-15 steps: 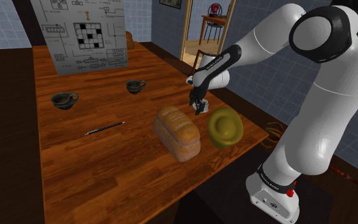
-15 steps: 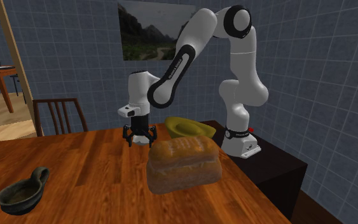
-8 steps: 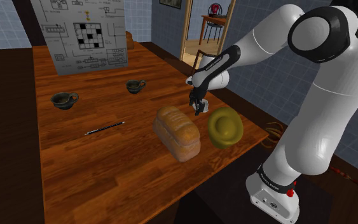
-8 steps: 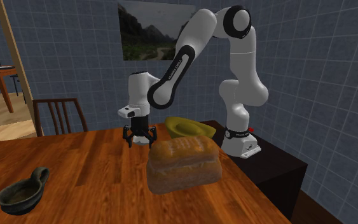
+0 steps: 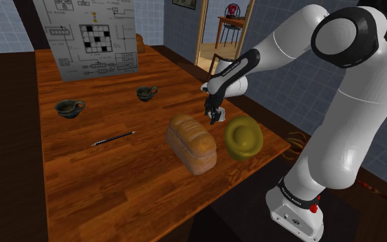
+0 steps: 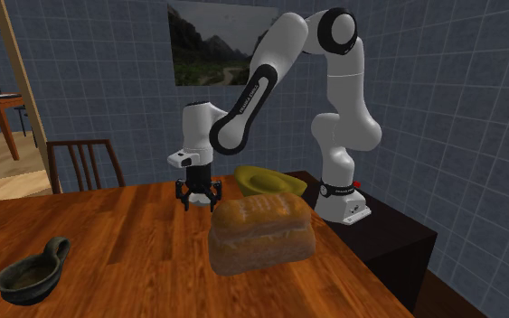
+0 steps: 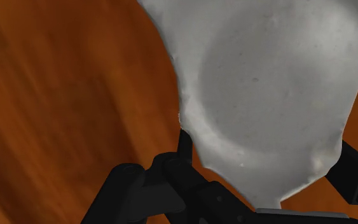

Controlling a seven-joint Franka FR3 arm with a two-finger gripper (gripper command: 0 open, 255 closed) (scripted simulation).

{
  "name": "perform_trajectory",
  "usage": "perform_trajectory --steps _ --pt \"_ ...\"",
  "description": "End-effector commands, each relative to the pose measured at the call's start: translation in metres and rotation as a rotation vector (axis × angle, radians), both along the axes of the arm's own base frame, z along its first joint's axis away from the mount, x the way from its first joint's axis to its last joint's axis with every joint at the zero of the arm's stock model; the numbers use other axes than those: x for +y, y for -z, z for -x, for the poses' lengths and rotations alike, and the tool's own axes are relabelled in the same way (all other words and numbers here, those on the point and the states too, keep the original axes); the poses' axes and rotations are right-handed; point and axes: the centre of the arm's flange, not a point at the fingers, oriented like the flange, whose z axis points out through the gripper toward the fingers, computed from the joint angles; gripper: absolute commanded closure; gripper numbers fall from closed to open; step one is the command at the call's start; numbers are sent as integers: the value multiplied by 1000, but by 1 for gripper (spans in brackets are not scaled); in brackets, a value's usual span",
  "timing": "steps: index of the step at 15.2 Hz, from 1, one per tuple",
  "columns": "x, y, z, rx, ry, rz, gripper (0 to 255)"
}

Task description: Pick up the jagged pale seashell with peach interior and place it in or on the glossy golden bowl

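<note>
Claw [image 6: 199, 196] low over table [image 6: 108, 244], loaf [image 6: 261, 233] beside

Glossy, grain-streaked wood on the table [image 5: 116, 180]; the seashell [image 7: 266, 89] looks matt, chalky; smooth bowl [image 5: 244, 137]; rough-crusted loaf [image 5: 192, 143].

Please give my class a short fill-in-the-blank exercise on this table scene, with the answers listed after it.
The end effector hangs near the bread loaf and the golden ____. ____ dark cups stand on the wooden table. In the wrist view a pale grey ____ lies by the end effector. The upright board shows a ____ grid.
Missing words: bowl; two; seashell; crossword.
</note>
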Motion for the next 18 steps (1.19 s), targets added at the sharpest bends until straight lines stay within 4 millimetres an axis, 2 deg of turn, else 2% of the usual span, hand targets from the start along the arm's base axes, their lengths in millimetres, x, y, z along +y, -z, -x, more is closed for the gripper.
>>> perform_trajectory --steps 1,2,16,17,18 --pt "0 0 0 1 1 0 255" --pt "0 0 0 0 1 0 255" --pt "0 -74 0 0 1 0 255" --pt "-1 -69 0 0 1 0 255" --pt "-1 -69 0 0 1 0 0"
